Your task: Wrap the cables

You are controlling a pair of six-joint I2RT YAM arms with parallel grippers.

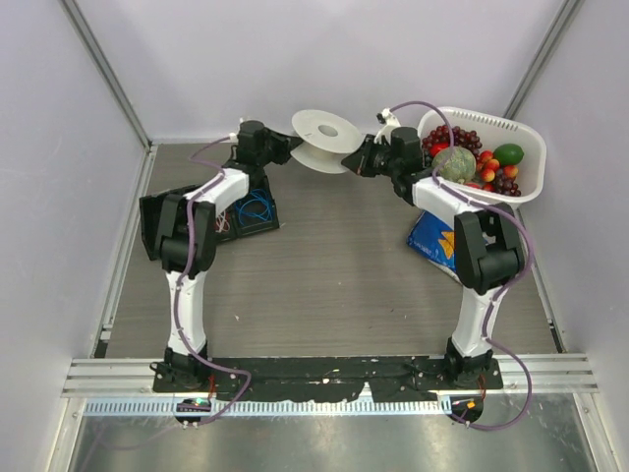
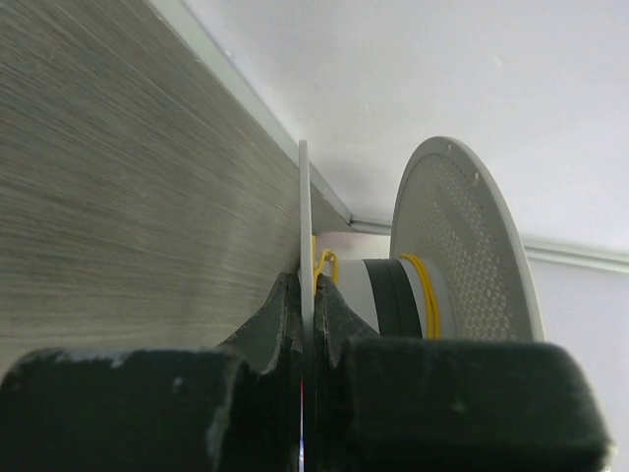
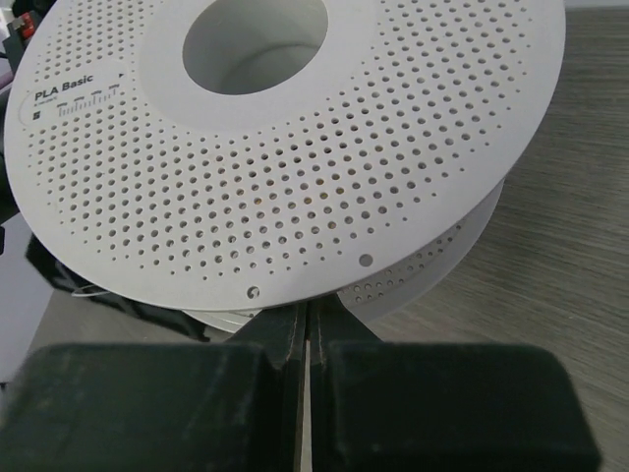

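Observation:
Both arms meet at a white spool (image 1: 313, 146) raised near the back of the table. My left gripper (image 1: 288, 147) is shut on the thin edge of one flange (image 2: 305, 216), which stands pinched between its fingertips (image 2: 307, 285). The yellow cable (image 2: 428, 295) lies in a few turns around the hub beside a black band, with a small loop by the gripped flange (image 2: 325, 264). My right gripper (image 1: 356, 157) is shut just under the perforated flange (image 3: 295, 177). Its tips (image 3: 307, 313) are hidden by that flange, and nothing shows between them.
A white basket (image 1: 491, 120) of fruit stands at the back right, close to the right arm. A blue wire coil (image 1: 257, 208) lies on a black tray (image 1: 251, 228) under the left arm. A blue bag (image 1: 430, 241) lies beneath the right arm. Walls close in the back and both sides.

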